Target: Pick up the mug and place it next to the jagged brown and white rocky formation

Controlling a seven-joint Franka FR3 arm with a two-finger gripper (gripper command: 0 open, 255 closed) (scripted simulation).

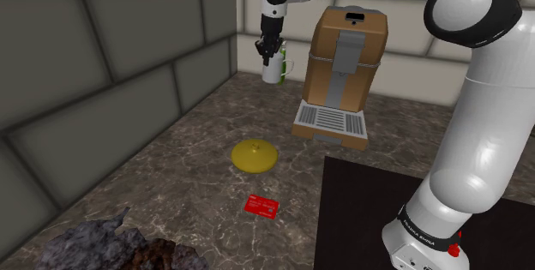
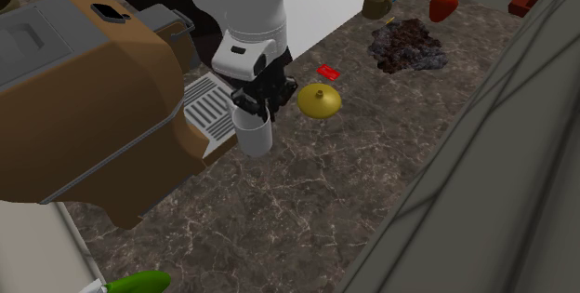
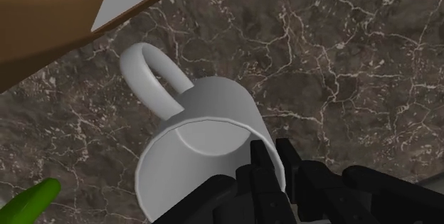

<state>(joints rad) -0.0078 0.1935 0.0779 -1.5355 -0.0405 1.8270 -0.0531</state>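
White mug (image 3: 203, 126) is off the counter (image 1: 171, 165), hanging from the gripper (image 3: 274, 176). The black fingers are clamped on the mug's wall, one inside the rim and one outside, on the side away from the handle. The grip makes sense: the wall is thin enough to pinch and the handle is left free. The opening faces up toward the hand, and the mug reads roughly upright in the shoulder view.

Position: the shoulder view shows it high against the back wall. The second exterior view puts it over the corner of the drip tray (image 2: 209, 105). Judgement: pick is done, transport is next.

The coffee machine (image 1: 343, 58), brown with grey trim, stands just beside the mug on the shoulder view's right. A green object (image 3: 28, 201) lies on the counter near the mug.

A yellow dome-shaped object (image 1: 254, 154) and a red card (image 1: 261, 205) lie on the counter between mug and target. The rocky formation (image 1: 99, 243), jagged, brown and grey, sits at the shoulder view's lower left, well apart from the mug.

The straight path crosses the yellow dome, so carry height probably has to hold until past it. Bare counter on the rock's card side looks like the drop spot.

Risk: a one-wall rim pinch lets the mug swing or slip. Lower it slowly so it lands flat on its base, beside the rock and not on it.
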